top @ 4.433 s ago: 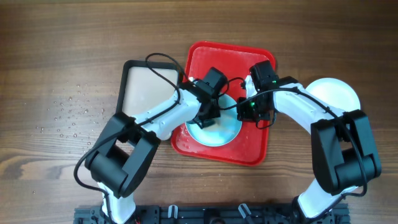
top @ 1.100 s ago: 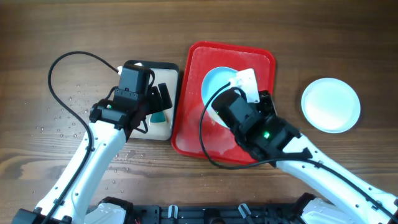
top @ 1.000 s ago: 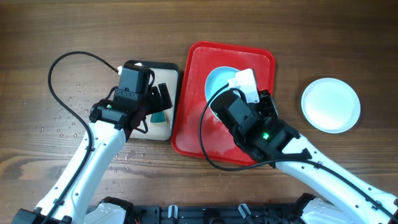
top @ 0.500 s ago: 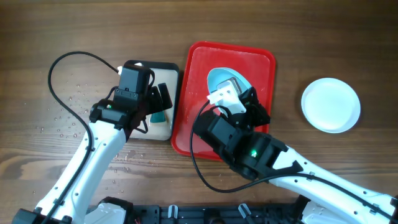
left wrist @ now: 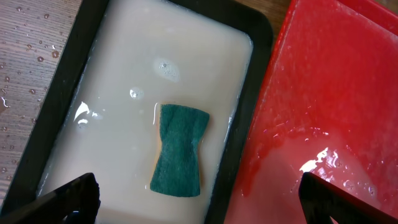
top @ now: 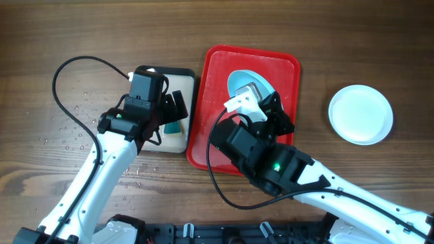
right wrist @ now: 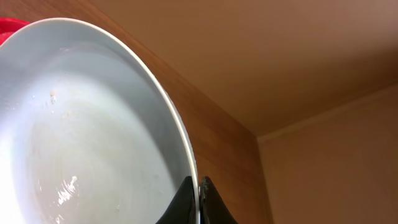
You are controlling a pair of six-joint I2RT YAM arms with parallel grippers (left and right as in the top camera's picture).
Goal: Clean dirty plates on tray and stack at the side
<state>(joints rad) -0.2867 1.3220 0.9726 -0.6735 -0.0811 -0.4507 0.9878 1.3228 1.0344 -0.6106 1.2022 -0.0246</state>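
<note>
Right wrist, pincer (right wrist: 198, 190) pinching plate (right wrist: 81, 124) rim, grip unclear overhead

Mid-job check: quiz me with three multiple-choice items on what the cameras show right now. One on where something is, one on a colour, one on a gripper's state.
1. Where is the sponge?
A. In the black-rimmed tray
B. On the red one
C. Between the left fingers

2. What colour is the big tray under the held plate?
A. Black
B. Red
C. Green

3. What is the right gripper doing?
A. Open beside the plate
B. Out of view
C. Shut on the plate's rim

Answers:
1 A: the left wrist view shows the sponge lying flat in the wet beige basin, with no finger on it.
2 B: the overhead view shows bright red around the plate.
3 C: the right wrist view shows both fingertips pinching the rim.
</note>
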